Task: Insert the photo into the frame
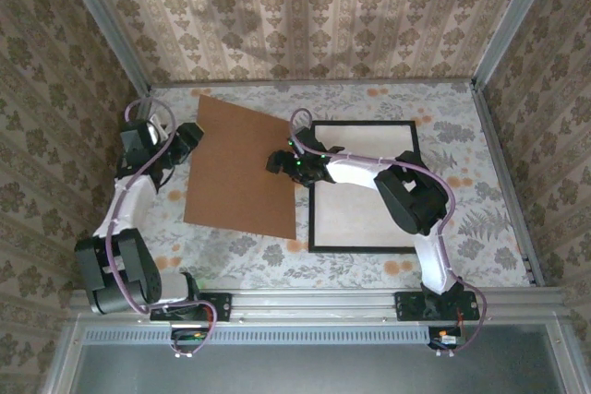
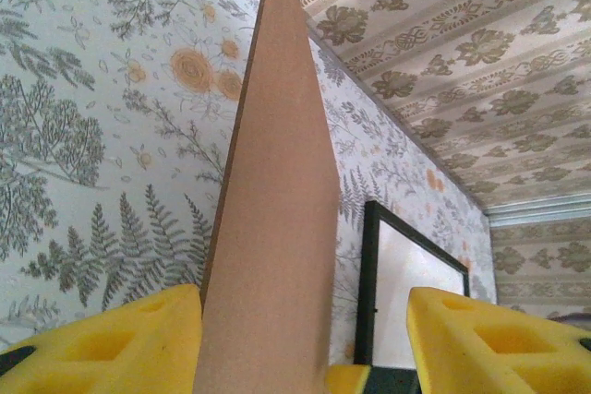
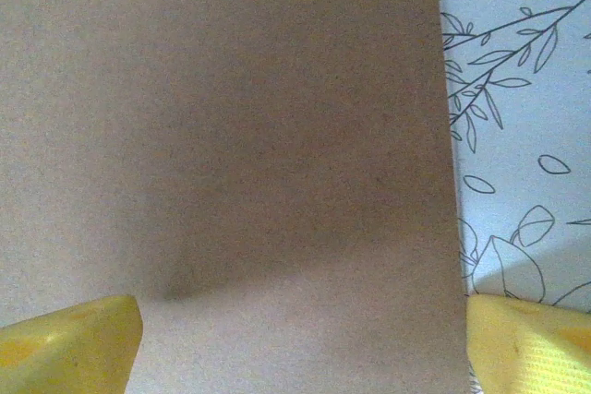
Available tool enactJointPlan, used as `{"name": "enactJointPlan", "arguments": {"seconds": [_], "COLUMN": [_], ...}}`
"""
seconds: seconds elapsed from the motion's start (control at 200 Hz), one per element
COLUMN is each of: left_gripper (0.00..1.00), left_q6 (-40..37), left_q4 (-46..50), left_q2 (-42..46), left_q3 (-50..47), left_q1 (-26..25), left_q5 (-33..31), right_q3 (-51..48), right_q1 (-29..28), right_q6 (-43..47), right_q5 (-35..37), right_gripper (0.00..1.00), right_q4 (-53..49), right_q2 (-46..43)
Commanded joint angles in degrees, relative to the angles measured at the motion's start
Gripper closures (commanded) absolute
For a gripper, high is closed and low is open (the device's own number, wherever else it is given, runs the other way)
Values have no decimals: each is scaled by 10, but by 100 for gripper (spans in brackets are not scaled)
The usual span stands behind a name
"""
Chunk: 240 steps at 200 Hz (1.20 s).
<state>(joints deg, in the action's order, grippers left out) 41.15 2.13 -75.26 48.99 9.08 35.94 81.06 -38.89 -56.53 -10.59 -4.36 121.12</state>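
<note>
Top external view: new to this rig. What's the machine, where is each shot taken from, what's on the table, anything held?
A left arm and a right arm are bolted at the near edge of a table. The top view looks down from above and behind them. The other two pictures come from a camera on each wrist; the yellow blocks are that gripper's own fingers. On the table are a brown board and a black frame, pale inside. The left gripper straddles the board's left edge; the right gripper is at its right edge. Both stand open; nothing looks clamped.
</note>
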Motion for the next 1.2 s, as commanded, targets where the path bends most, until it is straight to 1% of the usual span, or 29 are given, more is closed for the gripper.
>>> {"name": "enactJointPlan", "arguments": {"seconds": [0.0, 0.15, 0.255, 0.365, 0.605, 0.68, 0.755, 0.865, 0.92, 0.97, 1.01, 1.085, 1.195], "left_gripper": [39, 39, 39, 39, 39, 40, 40, 41, 41, 42, 42, 44, 46], "left_q6": [76, 159, 199, 245, 323, 336, 324, 316, 290, 250, 194, 101, -16], "left_q4": [100, 46, 31, 2, -55, -71, -68, -91, -81, -46, 9, 104, 225], "left_q2": [12, 46, 61, 62, 58, 53, 47, 32, 27, 26, 25, 24, 24], "left_q3": [-45, -88, -109, -127, -163, -169, -169, -170, -161, -146, -128, -98, -55], "left_q1": [-15, 4, 12, 16, 30, 35, 40, 44, 48, 51, 54, 57, 60], "left_q5": [123, 129, 124, 137, 169, 183, 195, 234, 251, 263, 267, 261, 237], "right_q3": [-18, -27, -31, -32, -32, -31, -30, -29, -27, -24, -22, -17, -8], "right_q1": [-14, -13, -14, -14, -15, -15, -15, -14, -14, -11, -10, -6, 0], "right_q6": [-18, -26, -29, -29, -23, -20, -16, -11, -7, -3, 0, 8, 21], "right_q5": [-64, -68, -68, -69, -71, -73, -74, -82, -88, -92, -98, -107, -119], "right_gripper": [9, 9, 9, 9, 10, 10, 10, 10, 10, 10, 10, 10, 9], "right_q4": [129, 148, 157, 159, 165, 167, 165, 169, 170, 168, 165, 157, 140], "right_q2": [52, 54, 54, 56, 59, 61, 61, 62, 64, 65, 65, 64, 63]}}
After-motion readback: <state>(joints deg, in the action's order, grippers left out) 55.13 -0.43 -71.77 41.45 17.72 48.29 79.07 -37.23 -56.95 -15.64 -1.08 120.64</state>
